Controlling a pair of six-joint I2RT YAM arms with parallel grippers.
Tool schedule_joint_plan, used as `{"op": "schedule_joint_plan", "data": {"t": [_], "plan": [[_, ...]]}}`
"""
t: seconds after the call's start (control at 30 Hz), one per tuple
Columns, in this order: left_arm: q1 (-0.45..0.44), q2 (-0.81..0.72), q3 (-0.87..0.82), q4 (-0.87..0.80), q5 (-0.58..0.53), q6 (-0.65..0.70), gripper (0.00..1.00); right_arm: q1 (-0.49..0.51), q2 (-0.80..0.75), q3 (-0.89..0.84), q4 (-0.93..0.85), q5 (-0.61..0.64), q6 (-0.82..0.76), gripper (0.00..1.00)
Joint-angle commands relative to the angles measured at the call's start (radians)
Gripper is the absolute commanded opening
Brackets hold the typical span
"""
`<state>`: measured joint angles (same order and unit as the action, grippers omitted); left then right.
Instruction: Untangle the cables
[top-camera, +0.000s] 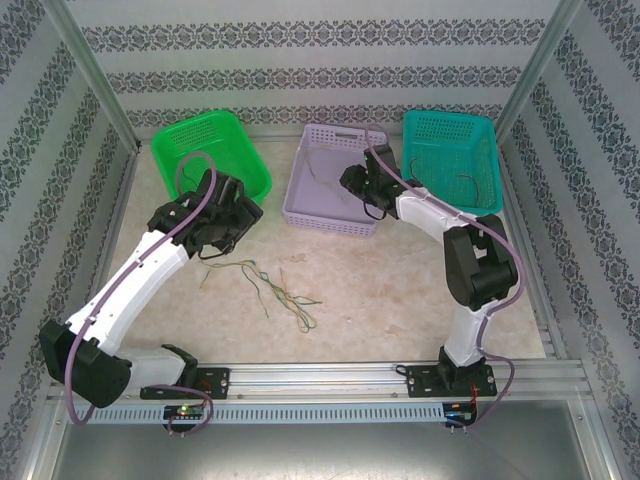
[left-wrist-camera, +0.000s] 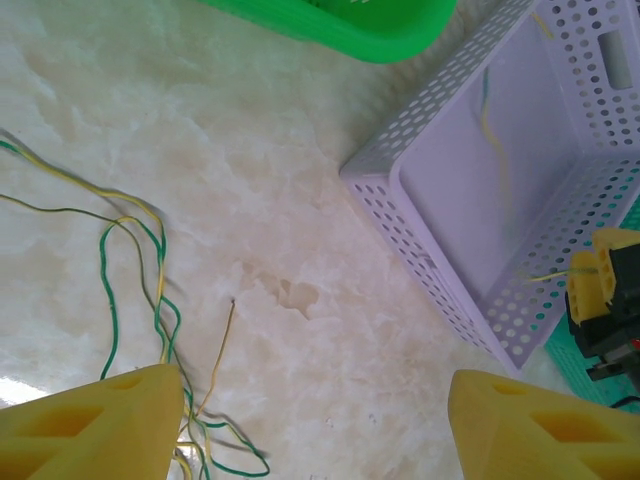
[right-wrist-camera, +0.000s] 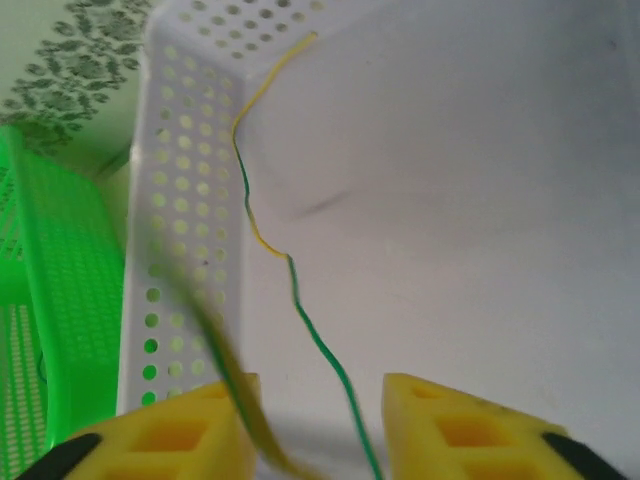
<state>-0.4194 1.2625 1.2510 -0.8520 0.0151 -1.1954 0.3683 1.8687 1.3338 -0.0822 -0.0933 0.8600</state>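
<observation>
Where the table (top-camera: 400, 300) lies bare between the arms, the cables (top-camera: 285, 292) rest in a loose green-and-yellow tangle, apart from all three baskets.

Left gripper (left-wrist-camera: 315, 415): fingers spread wide with nothing between them, above the table. The tangle lies beside one finger, and the lavender basket (left-wrist-camera: 480, 180) is just beyond.

Right gripper (right-wrist-camera: 320, 415): fingers parted, above the lavender basket. One yellow-green wire (right-wrist-camera: 262, 240) runs down the basket's inside and passes between the fingers. A blurred strand (right-wrist-camera: 225, 360) crosses one finger (right-wrist-camera: 190, 435).

Green basket (top-camera: 212, 155): far left.

Teal basket (top-camera: 452, 155): far right, holding a dark wire (top-camera: 470, 185).
</observation>
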Motion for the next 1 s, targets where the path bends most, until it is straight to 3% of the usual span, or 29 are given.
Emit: {"op": "schedule_joint_plan", "data": {"t": [0.0,0.17,0.27,0.37,0.47,0.6,0.77,0.83,0.97], "plan": [[-0.009,-0.034,-0.02,-0.045,0.002,-0.013,0.71,0.004,-0.118,0.021,-0.174,0.029,-0.031,0.53],[-0.009,-0.019,-0.05,-0.061,0.017,-0.005,0.71,-0.017,-0.273,-0.006,-0.292,0.091,-0.052,0.61],[-0.009,-0.003,-0.082,-0.074,0.023,-0.001,0.72,-0.015,-0.342,0.003,-0.324,0.096,-0.124,0.57],[0.005,0.039,-0.162,-0.025,0.106,-0.014,0.74,0.022,-0.402,-0.008,-0.364,0.081,-0.226,0.53],[0.008,0.123,-0.223,0.039,0.197,-0.01,0.74,0.111,-0.464,-0.092,-0.373,0.015,-0.343,0.48],[0.008,0.21,-0.292,0.1,0.22,0.006,0.71,0.317,-0.504,-0.229,-0.386,-0.071,-0.494,0.46],[0.042,0.201,-0.319,0.084,0.177,0.027,0.6,0.572,-0.394,-0.299,-0.387,-0.132,-0.609,0.51],[0.051,0.158,-0.336,0.077,0.163,0.041,0.53,0.609,-0.322,-0.294,-0.378,-0.128,-0.61,0.51],[0.055,0.129,-0.391,0.107,0.243,0.06,0.51,0.613,-0.212,-0.278,-0.352,-0.177,-0.586,0.51]]}}
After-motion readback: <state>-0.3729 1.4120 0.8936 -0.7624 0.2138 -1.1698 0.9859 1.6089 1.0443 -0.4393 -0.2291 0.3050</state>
